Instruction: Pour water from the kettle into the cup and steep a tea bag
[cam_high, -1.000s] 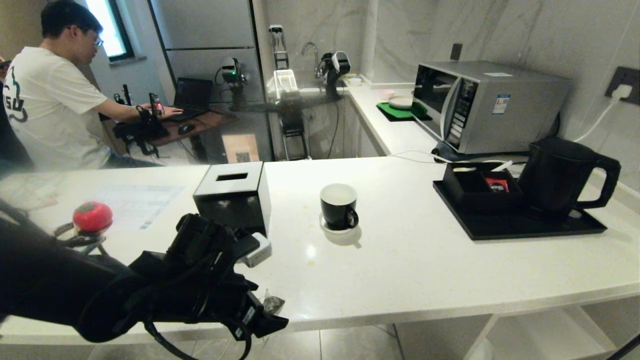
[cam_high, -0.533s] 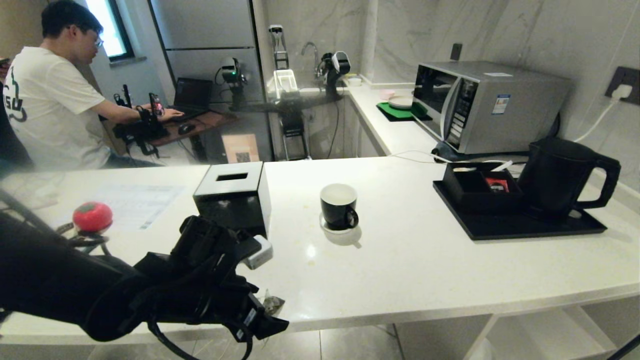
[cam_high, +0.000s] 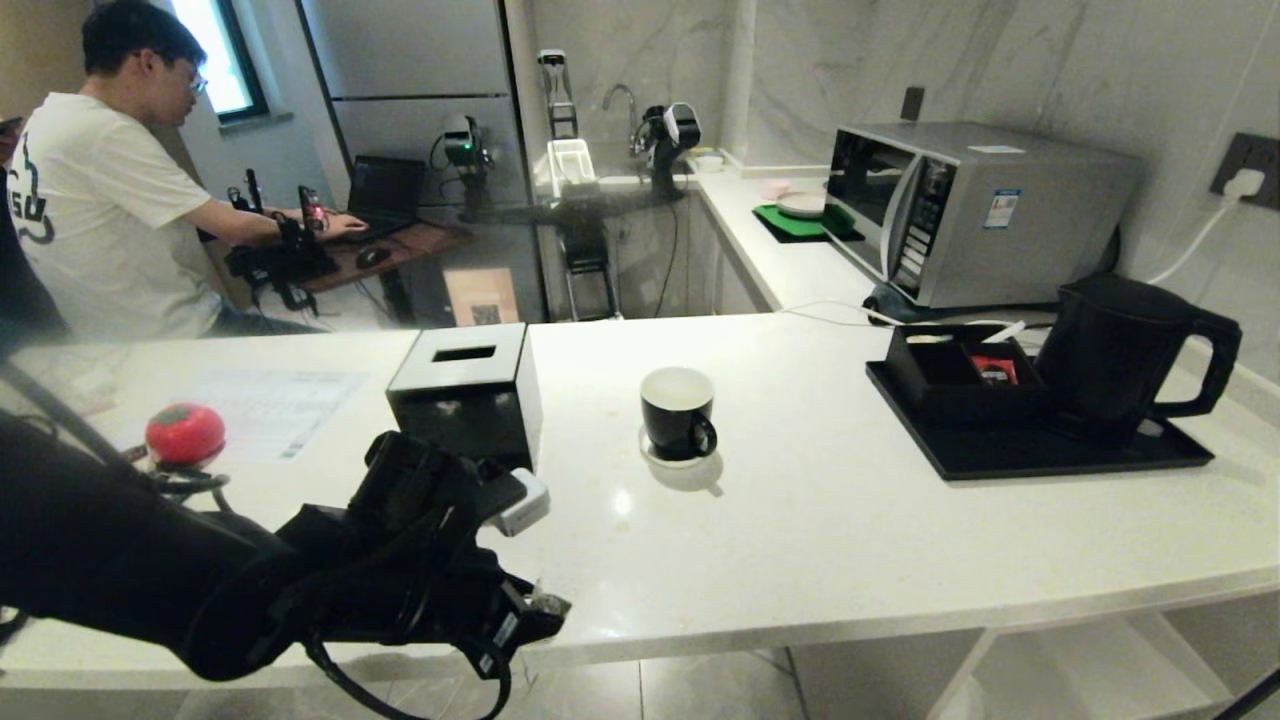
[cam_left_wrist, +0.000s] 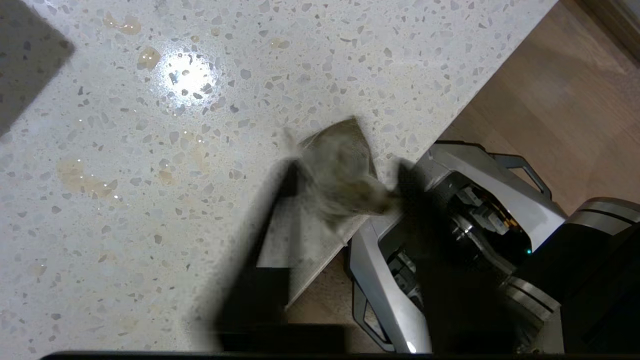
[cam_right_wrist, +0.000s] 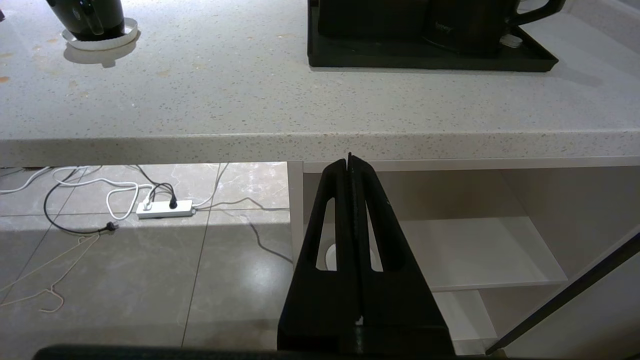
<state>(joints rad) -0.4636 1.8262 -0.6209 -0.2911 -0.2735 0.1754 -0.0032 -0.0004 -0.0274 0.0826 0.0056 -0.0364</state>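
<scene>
At the counter's near edge the left gripper (cam_high: 535, 612) reaches down, its 2 fingers closing on the tea bag (cam_left_wrist: 345, 175). Just behind it stands a black tissue box (cam_high: 465, 390); farther right sits the cup (cam_high: 678, 412), white inside, then the kettle (cam_high: 1125, 355) on a black tray (cam_high: 1010, 455). The right gripper (cam_right_wrist: 351, 165) hangs closed below the counter edge.

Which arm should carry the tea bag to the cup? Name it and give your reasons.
Left. Its tool is already around the tea bag at the counter's front edge. The right tool sits shut below the counter, empty, away from the cup.
</scene>
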